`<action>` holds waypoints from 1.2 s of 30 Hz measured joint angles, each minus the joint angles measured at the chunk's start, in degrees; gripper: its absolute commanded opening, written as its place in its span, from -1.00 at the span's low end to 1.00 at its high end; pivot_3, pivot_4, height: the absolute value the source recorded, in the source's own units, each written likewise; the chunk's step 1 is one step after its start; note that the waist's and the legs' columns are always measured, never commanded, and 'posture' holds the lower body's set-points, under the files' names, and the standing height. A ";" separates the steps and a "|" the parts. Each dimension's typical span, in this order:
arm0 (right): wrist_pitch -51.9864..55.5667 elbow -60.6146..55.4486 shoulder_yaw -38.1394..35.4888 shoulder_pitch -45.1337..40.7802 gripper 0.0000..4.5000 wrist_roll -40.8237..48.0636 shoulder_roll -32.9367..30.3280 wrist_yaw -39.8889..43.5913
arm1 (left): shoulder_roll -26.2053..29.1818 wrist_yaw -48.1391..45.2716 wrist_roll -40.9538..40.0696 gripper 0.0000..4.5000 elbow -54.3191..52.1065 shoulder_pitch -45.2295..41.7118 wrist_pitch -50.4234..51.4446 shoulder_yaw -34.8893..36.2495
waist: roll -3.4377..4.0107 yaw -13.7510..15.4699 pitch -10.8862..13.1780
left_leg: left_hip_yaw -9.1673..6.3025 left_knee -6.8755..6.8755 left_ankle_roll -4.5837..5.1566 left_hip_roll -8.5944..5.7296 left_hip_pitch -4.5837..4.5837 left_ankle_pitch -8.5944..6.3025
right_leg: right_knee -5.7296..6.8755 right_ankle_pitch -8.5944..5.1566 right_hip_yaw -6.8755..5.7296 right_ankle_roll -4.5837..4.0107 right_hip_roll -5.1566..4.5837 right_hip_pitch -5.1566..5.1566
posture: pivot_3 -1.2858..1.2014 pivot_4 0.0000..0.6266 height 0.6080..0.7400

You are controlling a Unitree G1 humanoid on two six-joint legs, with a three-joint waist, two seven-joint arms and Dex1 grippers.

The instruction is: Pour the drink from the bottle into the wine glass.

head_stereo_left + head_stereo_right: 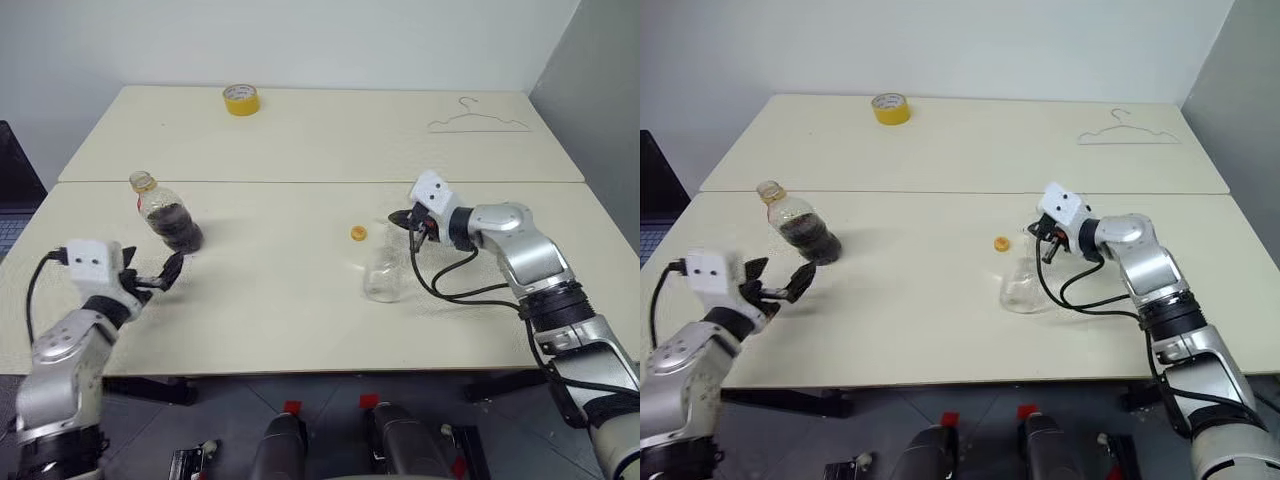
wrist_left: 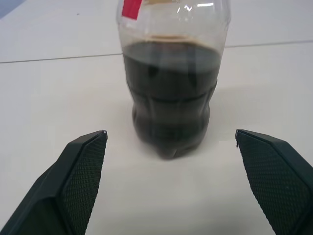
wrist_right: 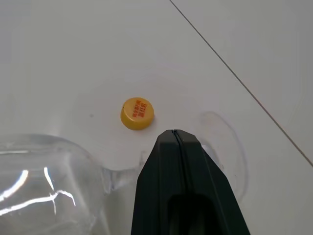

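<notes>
the bottle (image 1: 165, 215) stands upright on the left of the near table (image 1: 300, 310), uncapped, with a red tag at its neck; the drink (image 2: 168, 98) fills roughly its lower half, dark brown; your left gripper (image 1: 150, 276) sits just in front of it, fingers (image 2: 78, 171) spread wide with the bottle between their lines but clear of both, touching neither.

the cap (image 3: 137, 113), yellow-orange with red print, lies flat on the table right of centre, well apart from the bottle; just beside it, nearer you, is the glass (image 1: 383, 275); it lies on its side on the table, its stem running away from you under your right gripper (image 1: 400, 218); in the right wrist view the bowl (image 3: 44, 196) shows at one side and the round foot (image 3: 222, 147) shows faintly past the fingertip.

your right gripper's fingers are pressed together into one black tip, pointing forward and left, over the stem area between cap and foot; the stem is not pinched between them.

further out, a yellow tape roll (image 1: 241, 99) sits at the far table's back edge, and a wire hanger (image 1: 478, 118) lies flat at the far right.
</notes>
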 measured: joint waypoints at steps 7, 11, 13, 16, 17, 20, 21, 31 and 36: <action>-0.80 -0.10 0.74 -0.61 -0.14 -0.85 -6.50 9.96 | 7.21 -18.11 -14.26 1.00 -8.64 13.89 10.08 8.66 | 0.01 0.34 0.02 | -0.01 0.05 0.01 0.02 0.10 0.01 | 0.04 -0.08 -0.09 -0.10 -0.22 0.07 | 0.03 -0.52 1.00; -7.23 -0.21 4.19 -1.85 0.43 -4.85 -8.94 14.76 | 9.31 -20.25 -17.39 1.00 -18.64 11.31 14.40 0.84 | 0.03 1.27 0.04 | 0.10 0.16 0.04 -0.07 0.19 0.03 | 0.03 -0.17 -0.03 -0.26 -0.24 0.19 | 0.03 -0.52 1.00; -11.04 0.43 5.29 -3.57 0.73 -7.00 -9.19 15.89 | 9.23 -19.61 -17.30 1.00 -21.88 7.12 15.91 -5.34 | 0.03 1.29 0.04 | 0.15 0.18 0.04 -0.11 0.32 0.03 | 0.03 -0.13 -0.02 -0.22 -0.21 0.31 | 0.03 -0.52 1.00; -18.75 3.47 8.32 -6.79 0.98 -11.63 -9.22 16.55 | 8.42 -16.74 -12.97 1.00 -22.57 -1.16 16.47 -15.82 | 0.02 1.28 0.03 | 0.15 0.16 0.03 -0.08 0.44 0.03 | 0.04 0.05 0.00 -0.01 -0.05 0.41 | 0.03 -0.52 1.00; -22.47 5.59 9.66 -8.03 0.98 -14.03 -8.86 15.85 | 7.54 -15.92 -11.45 1.00 -22.52 -3.64 16.54 -19.06 | 0.02 1.26 0.03 | 0.15 0.14 0.03 -0.08 0.45 0.03 | 0.05 0.07 0.01 0.02 -0.03 0.41 | 0.03 -0.52 1.00; -32.23 12.70 12.95 -10.63 0.98 -20.88 -7.41 11.31 | 5.28 -15.05 -10.40 1.00 -22.47 -7.10 16.77 -24.31 | 0.02 0.73 0.03 | 0.20 0.04 0.02 -0.03 0.44 0.03 | 0.07 0.06 0.08 -0.03 0.00 0.33 | 0.03 -0.52 1.00; -35.08 15.11 13.78 -11.32 0.98 -22.91 -6.89 9.88 | 5.03 -14.92 -10.17 1.00 -22.44 -7.66 16.98 -25.05 | 0.02 0.60 0.04 | 0.18 0.01 0.02 -0.02 0.43 0.03 | 0.07 0.05 0.08 -0.07 0.01 0.30 | 0.03 -0.52 1.00; -52.01 28.13 17.47 -16.36 0.98 -32.19 -1.81 2.22 | 3.66 -13.87 -8.19 1.00 -22.07 -8.19 17.32 -26.77 | 0.02 0.53 0.04 | 0.12 0.08 0.02 -0.06 0.44 0.03 | 0.11 0.04 0.08 -0.09 -0.01 0.38 | 0.03 -0.52 1.00; -56.08 30.71 17.95 -16.62 0.98 -34.39 0.44 -0.02 | 3.41 -13.67 -7.99 1.00 -22.07 -8.08 17.32 -26.77 | 0.02 0.68 0.03 | 0.11 0.10 0.01 -0.06 0.46 0.04 | 0.18 0.06 0.08 -0.09 -0.01 0.38 | 0.03 -0.52 1.00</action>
